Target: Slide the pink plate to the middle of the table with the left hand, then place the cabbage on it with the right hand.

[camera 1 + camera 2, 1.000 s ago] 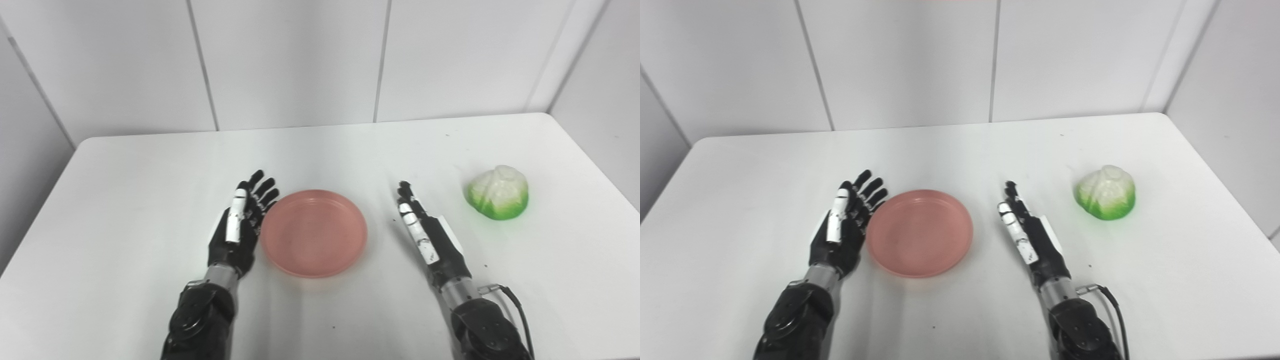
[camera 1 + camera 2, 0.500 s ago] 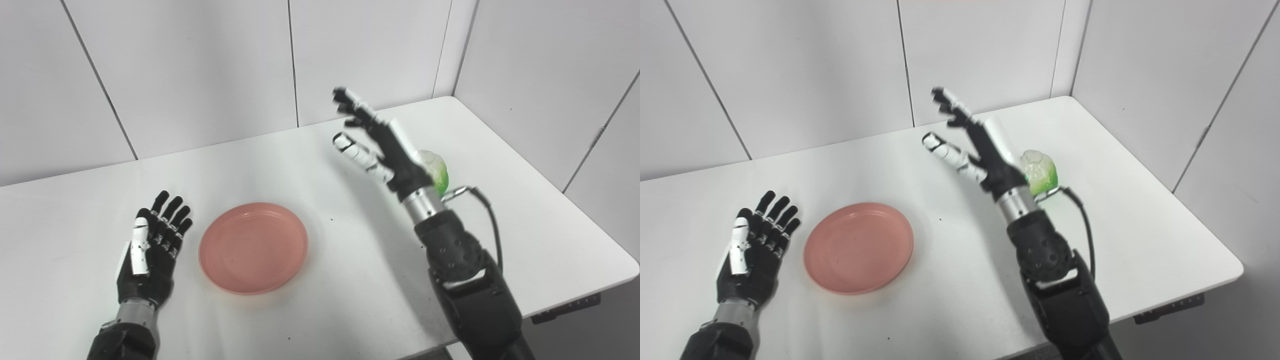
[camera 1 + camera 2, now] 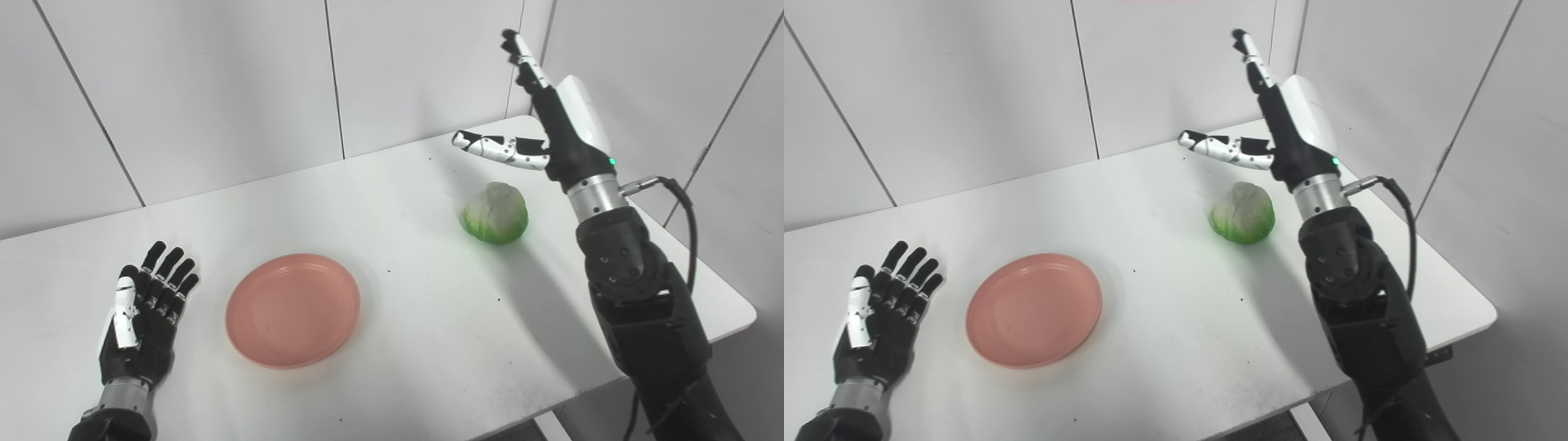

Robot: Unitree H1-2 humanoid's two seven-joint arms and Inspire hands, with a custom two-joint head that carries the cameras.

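Observation:
The pink plate [image 3: 293, 309] lies flat and bare on the white table [image 3: 398, 202], left of centre. A green-and-white cabbage [image 3: 495, 214] sits on the table to the right, near the far right corner. My left hand [image 3: 144, 318] rests palm up on the table left of the plate, open, a short gap from its rim. My right hand [image 3: 548, 125] is raised high above and just behind the cabbage, open, fingers pointing up and thumb stretched out to the left, holding nothing.
White panelled walls [image 3: 214, 92] close the table's far side and right side. The table's right edge and near corner [image 3: 744, 306] lie close beside my right forearm [image 3: 637, 294].
The camera has swung right. My right hand rose from the table and moved over to the cabbage, staying open. My left hand drew a little away from the plate.

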